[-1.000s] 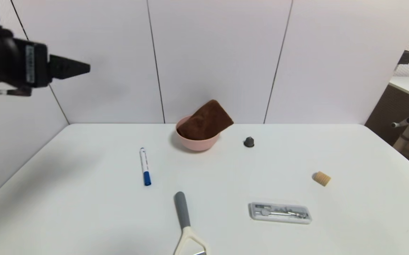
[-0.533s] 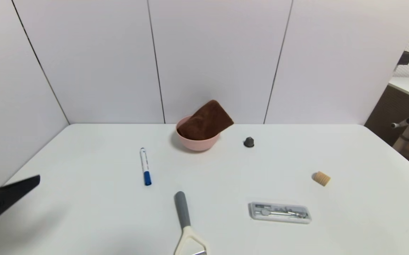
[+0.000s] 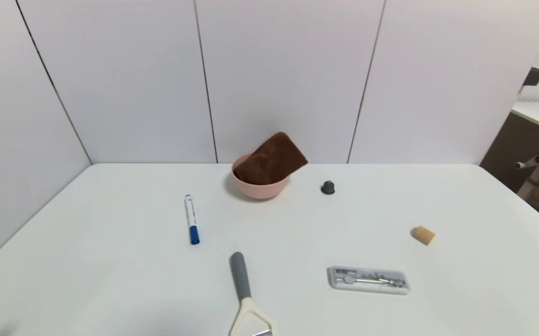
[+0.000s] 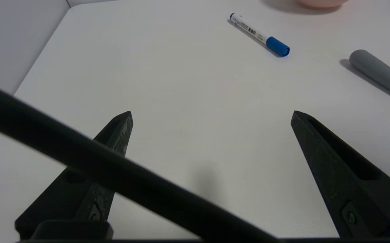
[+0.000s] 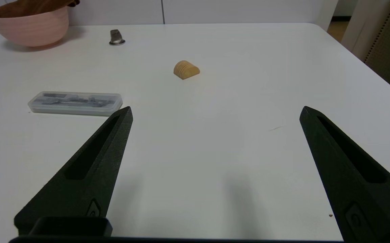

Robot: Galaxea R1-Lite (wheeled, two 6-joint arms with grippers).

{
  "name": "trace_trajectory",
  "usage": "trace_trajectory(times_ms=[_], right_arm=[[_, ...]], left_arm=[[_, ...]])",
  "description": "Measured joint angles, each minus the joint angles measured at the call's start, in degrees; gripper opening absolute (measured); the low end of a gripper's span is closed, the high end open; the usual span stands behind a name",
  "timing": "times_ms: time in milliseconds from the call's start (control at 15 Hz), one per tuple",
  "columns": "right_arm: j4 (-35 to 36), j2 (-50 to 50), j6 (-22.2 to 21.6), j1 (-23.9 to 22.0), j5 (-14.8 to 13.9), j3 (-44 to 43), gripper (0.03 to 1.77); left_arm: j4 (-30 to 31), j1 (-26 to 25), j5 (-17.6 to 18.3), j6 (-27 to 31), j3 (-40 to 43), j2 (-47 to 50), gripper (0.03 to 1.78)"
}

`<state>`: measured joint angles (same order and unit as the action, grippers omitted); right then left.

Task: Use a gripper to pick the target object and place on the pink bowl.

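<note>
Both grippers sit spread and empty, left gripper (image 4: 211, 113) nearer; brown towel (image 3: 271, 161) already lies in the pink bowl (image 3: 260, 189), at 12 o'clock, long axis tilted toward 2.

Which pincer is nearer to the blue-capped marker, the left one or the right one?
Left. The left pincer hangs open over the table's near left part, with the marker just ahead. The right pincer is open on the far side, near the cork.

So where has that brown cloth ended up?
In the head view the brown cloth sits in the pink bowl at the table's far middle, one corner poking over the rim towards the small grey cap.
</note>
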<state>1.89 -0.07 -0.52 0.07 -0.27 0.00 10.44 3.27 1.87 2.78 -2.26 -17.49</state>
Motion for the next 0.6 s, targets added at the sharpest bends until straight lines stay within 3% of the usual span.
trace_trajectory(times_ms=[467, 600], right_arm=[[0.0, 0.0, 0.0, 0.0, 0.0, 0.0, 1.71], [0.0, 0.0, 0.0, 0.0, 0.0, 0.0, 1.71]], left_arm=[[-9.6, -4.2, -0.2, 0.9, 2.2, 6.2, 1.69], [-10.0, -3.9, -0.4, 0.5, 2.2, 9.6, 1.69]])
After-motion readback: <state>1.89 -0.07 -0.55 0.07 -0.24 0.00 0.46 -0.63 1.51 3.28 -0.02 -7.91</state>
